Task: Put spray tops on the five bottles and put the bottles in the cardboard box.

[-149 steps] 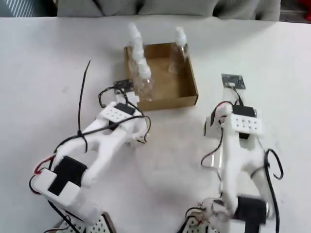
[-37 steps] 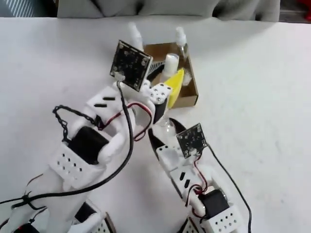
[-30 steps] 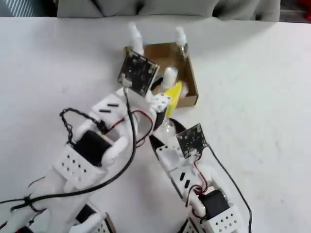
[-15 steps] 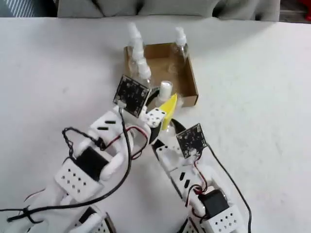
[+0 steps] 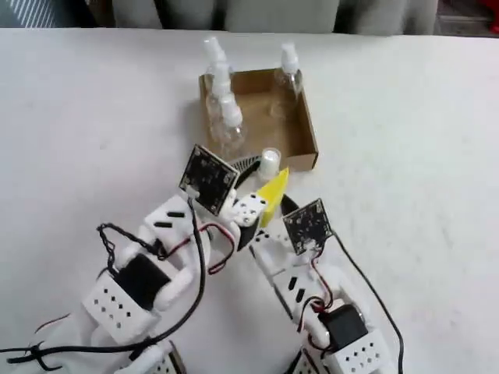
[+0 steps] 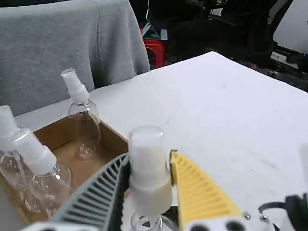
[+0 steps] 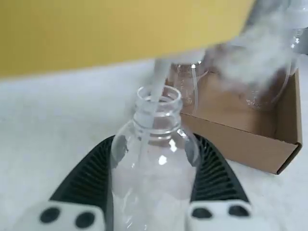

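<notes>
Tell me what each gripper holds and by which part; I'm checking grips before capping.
The left gripper holds the spray top by its sides; the right gripper holds the open bottle by its body.

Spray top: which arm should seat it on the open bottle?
Left. The left gripper holds the spray top above the bottle, tube already inside it; the right gripper grips the bottle body.

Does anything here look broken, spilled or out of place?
Nothing looks spilled or broken. The one bottle outside the cardboard box is uncapped: the left claw holds its spray top just above, tube in the neck.
</notes>
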Controlling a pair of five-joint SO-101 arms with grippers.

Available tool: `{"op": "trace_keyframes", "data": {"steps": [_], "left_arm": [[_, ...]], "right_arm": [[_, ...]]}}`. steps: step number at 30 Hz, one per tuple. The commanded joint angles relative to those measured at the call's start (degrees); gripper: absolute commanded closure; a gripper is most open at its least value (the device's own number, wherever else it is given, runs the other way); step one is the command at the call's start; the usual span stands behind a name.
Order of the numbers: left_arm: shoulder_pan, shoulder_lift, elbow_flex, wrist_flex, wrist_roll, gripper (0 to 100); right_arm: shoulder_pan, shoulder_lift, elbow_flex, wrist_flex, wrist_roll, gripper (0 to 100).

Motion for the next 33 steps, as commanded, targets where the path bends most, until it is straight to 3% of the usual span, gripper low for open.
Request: {"op": "trace_keyframes", "data": {"steps": [1,20,28,33], "left_arm": [[1.1,-1.98,0.18,-1.23,0.0,87],[-3.21,-2.33,2.2,-1.23,-0.35,85],[-3.03,-2.33,3.87,-0.44,0.18,64],[-3.21,-2.51,3.52,-0.44,0.18,62]], "right_arm": [[0.22,-0.4,-0.7,0.04,0.53,98.2],[0.31,-0.4,-0.7,0.13,0.53,98.2],[0.31,-0.4,-0.7,0.13,0.53,98.2],[0.31,-0.4,-0.7,0.04,0.53,98.2]]}}
